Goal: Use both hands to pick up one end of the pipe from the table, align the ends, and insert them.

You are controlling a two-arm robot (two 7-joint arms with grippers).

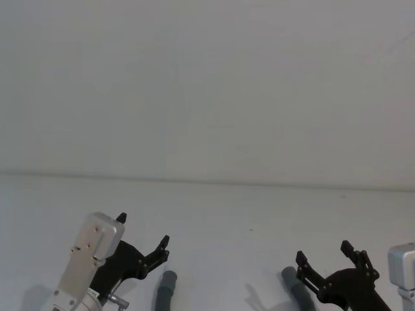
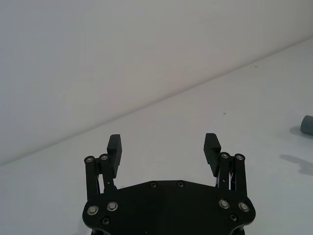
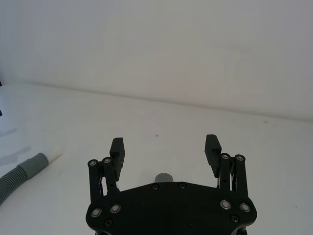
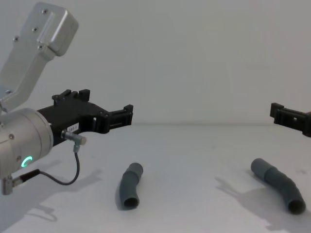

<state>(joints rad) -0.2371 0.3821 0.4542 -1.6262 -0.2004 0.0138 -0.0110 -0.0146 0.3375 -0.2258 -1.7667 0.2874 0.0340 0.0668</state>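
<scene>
While the left hose piece (image 4: 131, 186) and right hose piece (image 4: 278, 183) lie well apart on the worktop (image 4: 194, 160), the left gripper (image 1: 143, 229) and right gripper (image 1: 323, 251) hover above — jaws spread, empty.

White matte table (image 4: 194, 145), bare back to its far edge. Two bent dark grey corrugated pieces lie flat, well apart: left hose piece (image 4: 131, 191) left of centre, right hose piece (image 4: 279, 184) toward the right edge

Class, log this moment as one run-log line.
left gripper: open, hovering | right gripper: open, hovering | left hose piece: on table, untouched | right hose piece: on table, untouched
</scene>
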